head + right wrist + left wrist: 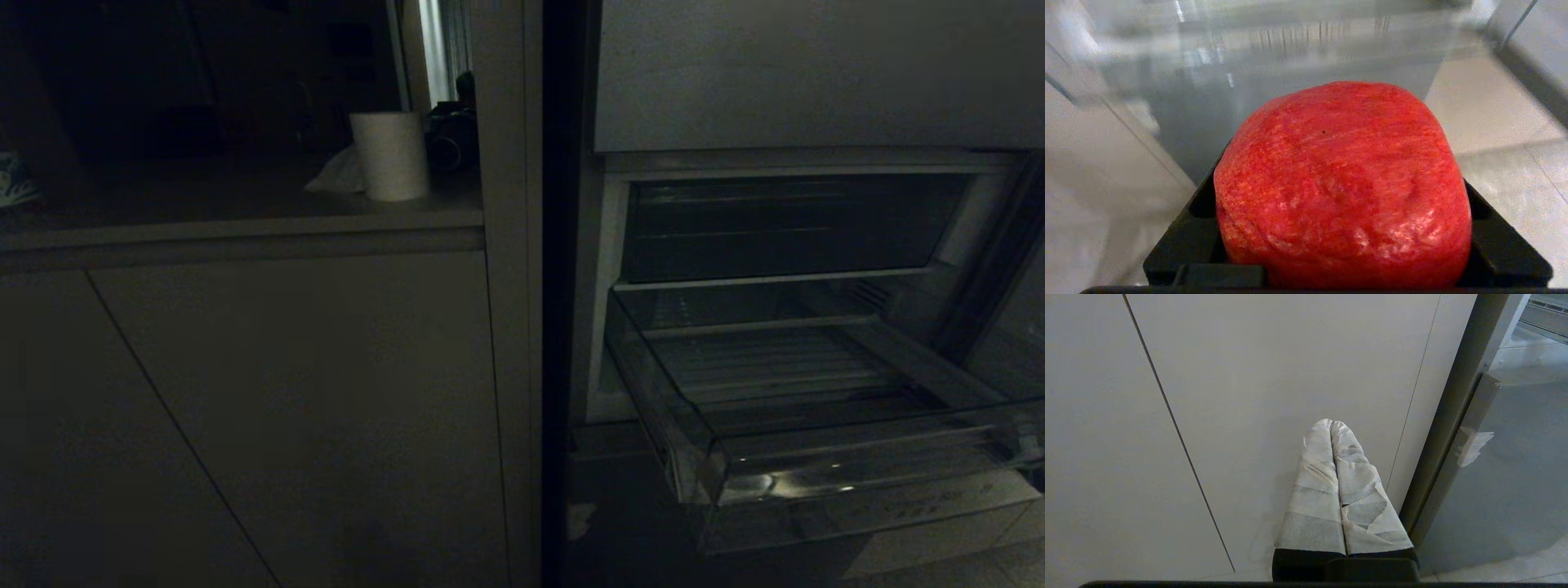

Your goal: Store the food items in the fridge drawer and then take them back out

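Observation:
A bright red, roundish food item (1343, 163) fills the right wrist view. My right gripper (1345, 245) is shut on it, and the item hides the fingers. Blurred glassy grey surfaces and pale floor tiles lie beyond it. In the head view the dark grey fridge (808, 73) stands open on the right. Its clear plastic fridge drawer (816, 482) is pulled out, and I see nothing in it. Neither arm shows in the head view. My left gripper (1331, 424) is shut, its tape-wrapped fingers pressed together and holding nothing, in front of a pale cabinet door (1274, 375).
Pale grey cabinets (286, 392) stand left of the fridge under a counter with a white paper roll (390, 155). A whitish tape scrap (1472, 445) hangs on the fridge's edge. Tiled floor (939, 547) lies below the drawer. A dark panel (1008, 269) stands at the far right.

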Controlling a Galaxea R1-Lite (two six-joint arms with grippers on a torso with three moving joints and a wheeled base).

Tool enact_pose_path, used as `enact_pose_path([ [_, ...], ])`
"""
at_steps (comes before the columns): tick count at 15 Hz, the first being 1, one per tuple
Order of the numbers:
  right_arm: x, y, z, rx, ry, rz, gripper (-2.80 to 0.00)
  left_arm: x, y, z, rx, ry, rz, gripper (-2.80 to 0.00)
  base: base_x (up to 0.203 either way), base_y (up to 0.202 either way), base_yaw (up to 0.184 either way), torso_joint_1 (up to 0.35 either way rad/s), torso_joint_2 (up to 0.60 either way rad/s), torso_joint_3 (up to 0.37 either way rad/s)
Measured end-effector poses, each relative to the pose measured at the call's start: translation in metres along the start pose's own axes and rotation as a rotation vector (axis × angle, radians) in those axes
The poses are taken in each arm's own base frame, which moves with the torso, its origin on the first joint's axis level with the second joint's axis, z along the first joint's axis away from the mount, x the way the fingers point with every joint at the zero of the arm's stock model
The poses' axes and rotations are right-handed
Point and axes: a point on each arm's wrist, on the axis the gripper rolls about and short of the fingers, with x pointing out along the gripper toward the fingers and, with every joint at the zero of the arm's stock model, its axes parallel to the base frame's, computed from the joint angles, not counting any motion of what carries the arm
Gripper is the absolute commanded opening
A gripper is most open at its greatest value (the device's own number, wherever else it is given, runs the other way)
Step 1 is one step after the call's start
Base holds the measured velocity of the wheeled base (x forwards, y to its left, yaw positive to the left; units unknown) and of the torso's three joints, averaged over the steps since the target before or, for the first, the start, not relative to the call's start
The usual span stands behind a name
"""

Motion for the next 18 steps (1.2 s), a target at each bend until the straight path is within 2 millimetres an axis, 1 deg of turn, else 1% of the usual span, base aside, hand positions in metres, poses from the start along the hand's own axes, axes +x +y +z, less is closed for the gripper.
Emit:
enact_pose_path([
  [1, 0.003, 0.0, -0.007, -0.014, 0.023, 0.005, -2.8, 0.0, 0.0, 0.0, 0.0, 0.0, 0.0, -2.8, 0.0, 0.0, 0.0, 0.0, 0.0, 0.0],
  [2, 0.004, 0.0, -0.009, -0.018, 0.028, 0.012, -2.8, 0.0, 0.0, 0.0, 0.0, 0.0, 0.0, -2.8, 0.0, 0.0, 0.0, 0.0, 0.0, 0.0],
  [7, 0.01, 0.004, -0.025, -0.049, 0.091, 0.174, -2.8, 0.0, 0.0, 0.0, 0.0, 0.0, 0.0, -2.8, 0.0, 0.0, 0.0, 0.0, 0.0, 0.0],
  [9, 0.011, 0.004, -0.027, -0.053, 0.097, 0.16, -2.8, 0.0, 0.0, 0.0, 0.0, 0.0, 0.0, -2.8, 0.0, 0.0, 0.0, 0.0, 0.0, 0.0],
  [13, 0.009, 0.006, -0.028, -0.044, 0.079, 0.011, -2.8, 0.0, 0.0, 0.0, 0.0, 0.0, 0.0, -2.8, 0.0, 0.0, 0.0, 0.0, 0.0, 0.0],
  [15, 0.005, 0.006, -0.031, -0.07, 0.023, -0.01, -2.8, 0.0, 0.0, 0.0, 0.0, 0.0, 0.0, -2.8, 0.0, 0.0, 0.0, 0.0, 0.0, 0.0],
  [18, -0.004, 0.006, -0.037, -0.082, -0.097, 0.02, -2.8, 0.0, 0.0, 0.0, 0.0, 0.0, 0.0, -2.8, 0.0, 0.0, 0.0, 0.0, 0.0, 0.0],
])
